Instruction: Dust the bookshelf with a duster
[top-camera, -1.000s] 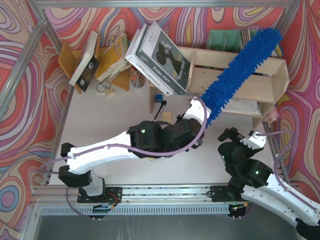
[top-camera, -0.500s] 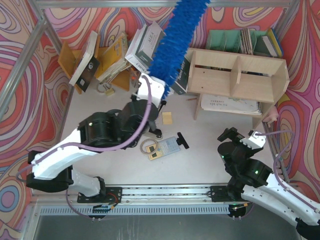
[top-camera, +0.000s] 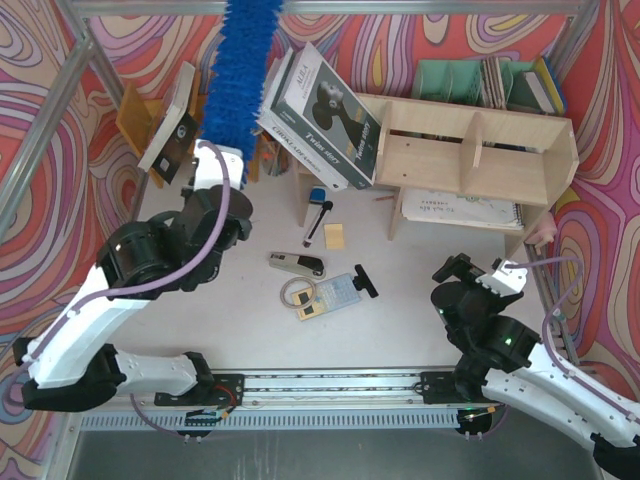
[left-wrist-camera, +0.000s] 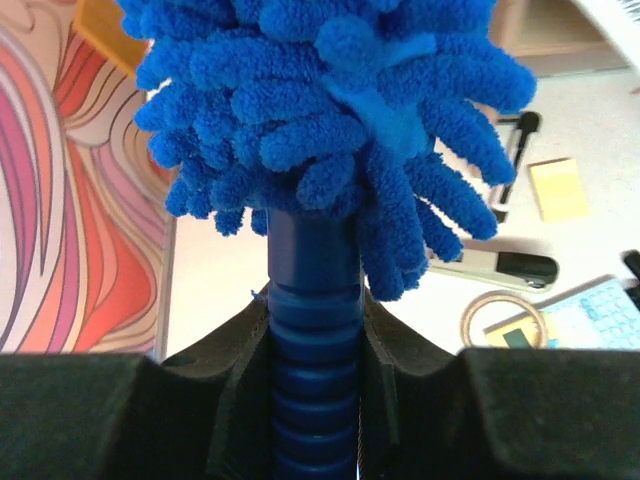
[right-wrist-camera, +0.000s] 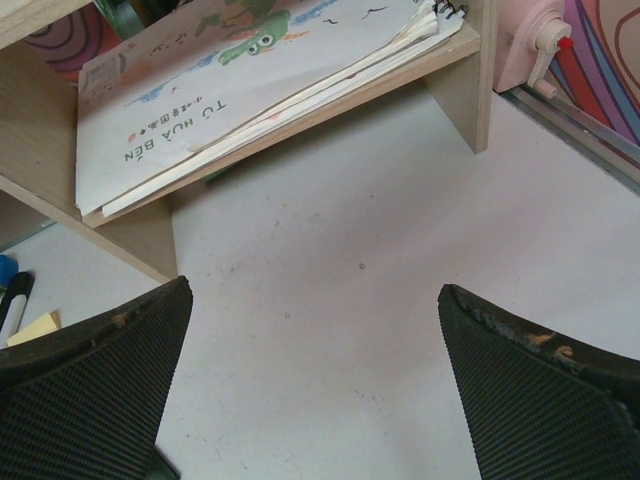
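Observation:
My left gripper is shut on the ribbed blue handle of the duster. Its fluffy blue head points away from me over the back left, above the orange-yellow book rack, well left of the bookshelf. In the left wrist view the head fills the top and my left gripper clamps the handle from both sides. My right gripper is open and empty, low over the table in front of the bookshelf's right end. In the right wrist view my right gripper faces the shelf's lower board.
A black-and-white boxed book leans on the shelf's left end. The orange-yellow rack holds books at back left. A stapler, calculator, tape ring, sticky notes and marker lie mid-table. A notebook lies on the lower shelf.
My left arm has swung the duster from the bookshelf's middle leftward across the leaning box to the back left corner. The right arm has barely moved.

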